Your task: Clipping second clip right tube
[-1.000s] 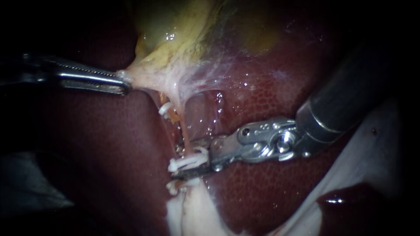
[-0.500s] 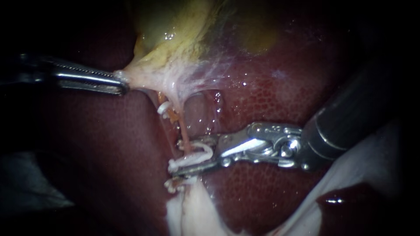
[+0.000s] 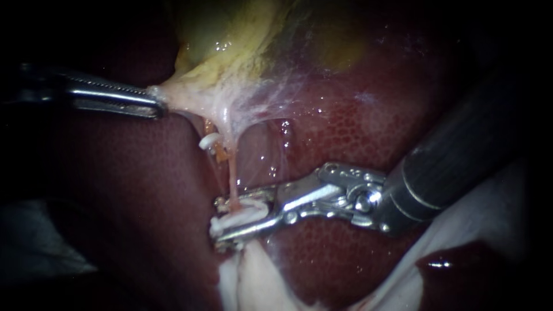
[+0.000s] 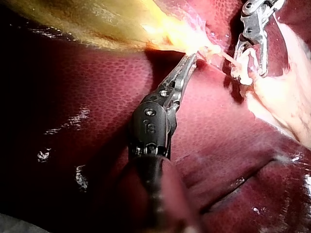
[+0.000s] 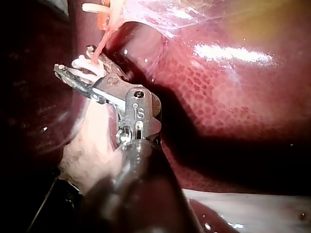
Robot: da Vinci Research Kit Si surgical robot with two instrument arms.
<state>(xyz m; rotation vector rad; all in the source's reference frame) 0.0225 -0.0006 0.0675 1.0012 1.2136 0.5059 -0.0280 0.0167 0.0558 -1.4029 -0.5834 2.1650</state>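
At the middle of the endoscope view, the right instrument [image 3: 219, 219] reaches in from the right with its jaws closed part-way onto a white clip [image 3: 245, 214]. One jaw lies above the clip and one below, both touching it. The clip sits across the lower end of the right tube [image 3: 233, 173], a thin pink strand running down from the stretched tissue above. In the right wrist view the tube enters the clip between the jaws, but I cannot tell whether the clip's legs have fully met. Where the tube goes beneath the jaws is hidden by metal and by pale tissue [image 3: 253, 282].

The left instrument [image 3: 155, 103] comes in from the left. Its jaws are clamped on a whitish corner of the gallbladder [image 3: 230, 52], which is drawn taut towards that side. Most of its shaft is lost in the dark.

Just beside the right tube, on its left, a second small white clip [image 3: 208, 140] sits higher up on a neighbouring orange strand, only partly visible behind the membrane. A speck of white shows under the lower jaw, too hidden to identify. Dark red liver [image 3: 345, 132] surrounds everything, and a pale sheet [image 3: 489, 213] runs off the lower right edge.
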